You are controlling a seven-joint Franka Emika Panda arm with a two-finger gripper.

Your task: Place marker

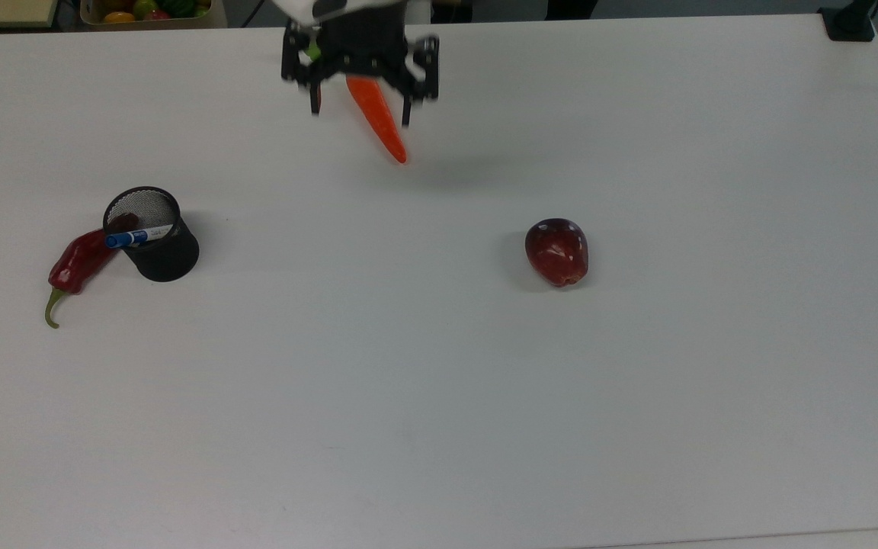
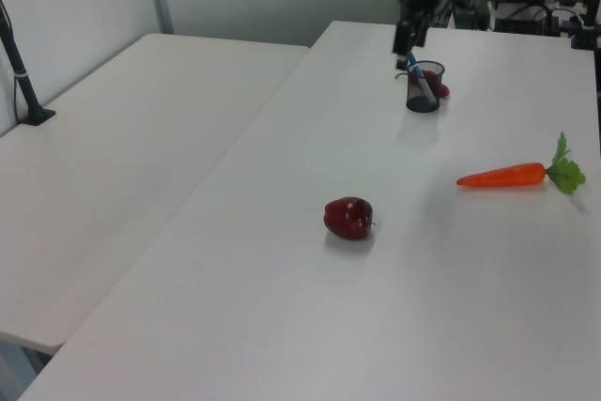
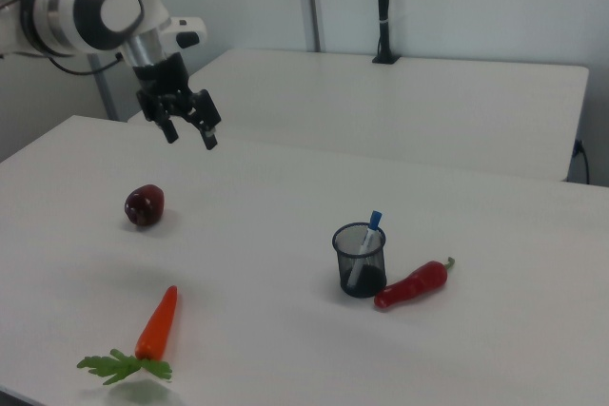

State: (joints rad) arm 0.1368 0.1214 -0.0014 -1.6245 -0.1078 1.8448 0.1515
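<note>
The marker [image 1: 138,236], white with a blue cap, leans inside a black mesh cup [image 1: 158,258] at the top view's left, its capped end sticking out over the rim. It also shows in the left view as the marker [image 2: 416,75] in the cup [image 2: 423,93], and in the right view as the marker [image 3: 367,240] in the cup [image 3: 360,265]. My gripper [image 1: 361,104] hangs open and empty high above the carrot [image 1: 382,126], far from the cup. The right view has the gripper [image 3: 192,139] in the air above the apple [image 3: 144,205].
A red chili [image 1: 77,263] lies against the cup on the top view's left. A dark red apple [image 1: 557,252] sits right of the table's middle. A box of fruit [image 1: 145,9] stands beyond the far edge. A black clamp [image 1: 849,23] holds the far right corner.
</note>
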